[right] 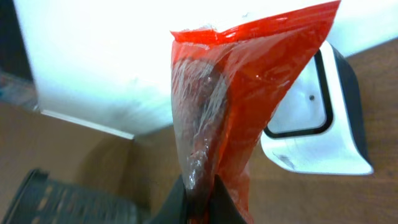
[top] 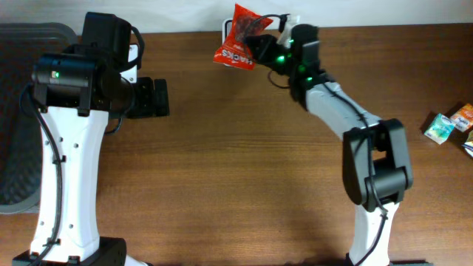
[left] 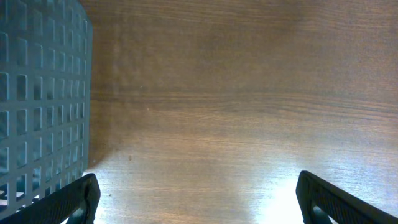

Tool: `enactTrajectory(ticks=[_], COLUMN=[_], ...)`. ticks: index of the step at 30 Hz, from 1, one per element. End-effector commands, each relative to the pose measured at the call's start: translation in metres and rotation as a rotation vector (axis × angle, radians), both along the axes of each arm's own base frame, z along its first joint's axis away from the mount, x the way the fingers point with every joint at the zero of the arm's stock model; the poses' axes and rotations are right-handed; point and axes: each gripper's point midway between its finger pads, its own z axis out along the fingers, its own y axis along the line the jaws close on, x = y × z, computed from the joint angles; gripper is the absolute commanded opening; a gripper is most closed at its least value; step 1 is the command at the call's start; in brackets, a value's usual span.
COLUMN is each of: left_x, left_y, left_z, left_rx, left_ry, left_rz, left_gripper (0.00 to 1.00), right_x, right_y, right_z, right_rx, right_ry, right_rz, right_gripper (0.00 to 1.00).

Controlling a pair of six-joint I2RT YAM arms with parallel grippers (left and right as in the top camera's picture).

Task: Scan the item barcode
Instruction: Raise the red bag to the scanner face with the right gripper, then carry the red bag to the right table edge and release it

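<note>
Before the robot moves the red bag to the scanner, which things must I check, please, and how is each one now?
1. Right claw shut on the red bag: ok.
2. Bag beside the white scanner: ok.
3. Barcode facing the scanner window: cannot tell, no barcode visible.
4. Bag surface flat: not ok, it is crumpled and glossy.
5. Left claw open, away from the scanner, beside the grey basket: ok.

Snack bag before scanner; basket far left.
</note>
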Motion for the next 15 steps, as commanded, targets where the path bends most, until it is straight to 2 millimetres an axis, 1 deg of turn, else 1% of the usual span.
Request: enactTrajectory(ticks=[1,2,3,5,7,9,10,12,14,15], left_x=[0.0,0.0,0.0,0.0,0.0,0.0,0.0,0.0,0.0,0.0], left_y=[0.001,0.001,0.001,0.002,0.001,0.001,0.001,0.001,0.001,0.001], left_z=[0.001,0.001,0.001,0.001,0.001,0.001,0.001,0.001,0.001,0.001], left_rx=[0.006,0.006,0.006,0.006,0.006,0.006,0.006,0.006,0.006,0.006], left_ry=[-0.006,-0.006,-0.006,-0.006,-0.006,-0.006,-0.006,-0.007,-0.006,-0.006], left_rz=[0.011,0.011,0.011,0.012,0.011,0.011,0.011,0.011,0.011,0.011], left_gripper=[0.99,0.99,0.99,0.99,0.99,0.99,0.99,0.99,0.99,0.99], right_x=[0.016,0.016,0.018,0.019,0.019,0.022,0.026,0.033,0.035,0.033], right_y=[0.014,0.02,0.019,0.018,0.017,0.012,0.003,-0.036,-0.07,-0.091], right_z=[-0.004,-0.009,-0.016,-0.023,-0.022,-0.012,-0.004,0.021,0.04,0.048], right_rx=[0.004,0.006,0.003,-0.004,-0.012,-0.046,-0.04,-0.01,0.004,-0.021], right_ry=[-0.069,-0.076,-0.071,-0.062,-0.068,-0.124,-0.14,-0.174,-0.203,-0.229], right_rz=[-0.127,-0.123,-0.129,-0.137,-0.133,-0.072,-0.063,-0.042,-0.032,-0.009], right_gripper=[0.04,0.04,0.04,0.04,0.04,0.04,0.04,0.04,0.04,0.04])
